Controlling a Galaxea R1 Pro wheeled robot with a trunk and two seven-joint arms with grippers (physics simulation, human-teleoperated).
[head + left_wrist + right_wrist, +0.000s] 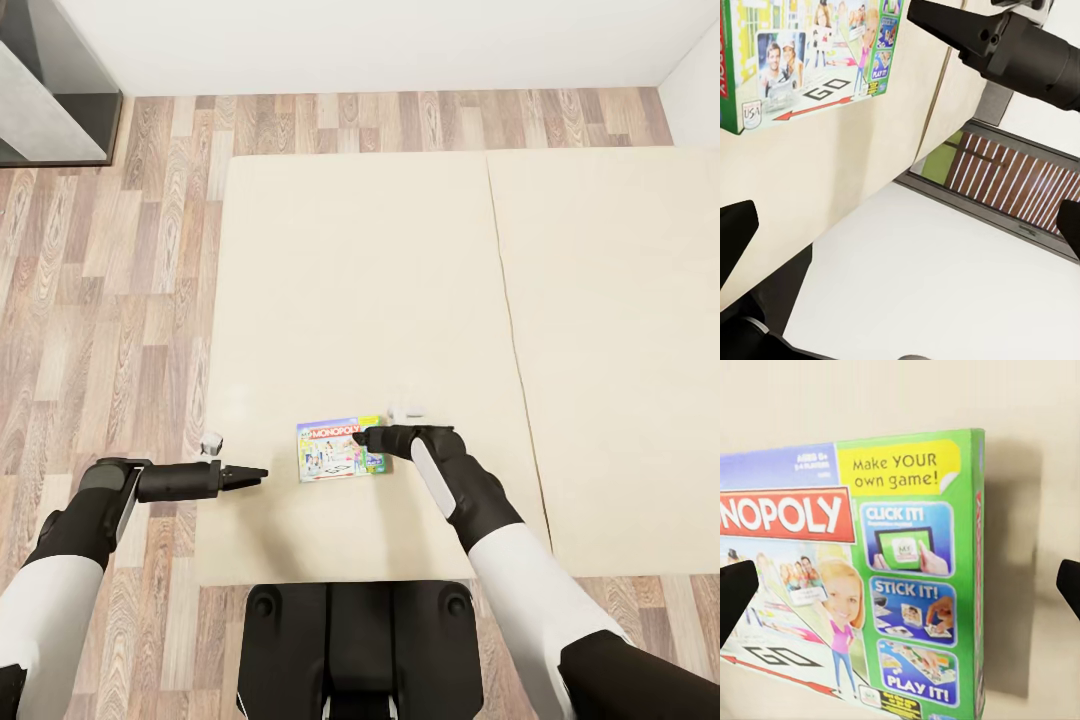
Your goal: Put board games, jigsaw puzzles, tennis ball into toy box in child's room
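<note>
The right gripper [362, 437], black and two-fingered, hangs low over the flat, colourful Monopoly board game box [338, 449], its tip above the box's green right-hand edge. From that arm's own camera the dark fingertips [736, 596] stand wide apart at either side of the frame with the box [870, 585] between and beyond them, so the jaws are spread and nothing is held. The box face shows a red "MONOPOLY" band, a pale blue-white picture area and a green strip reading "Make YOUR own game!".

The left gripper [255, 472] reaches in from the robot's left, just short of the box's left edge and apart from it. Its fingertips [733, 236] also sit far apart in its wrist view, open and empty, and the box [810, 60] lies ahead of them, with the right arm's black wrist beyond.

The box lies flat on the plain beige mattress [370, 300] of the low wide bed, near the bed's edge closest to the robot. A seam divides the mattress into two parts. Light wood-plank floor [100, 300] surrounds the bed, a white wall [380, 40] runs behind it, and a grey-framed fixture [50, 90] stands in the far left corner.
</note>
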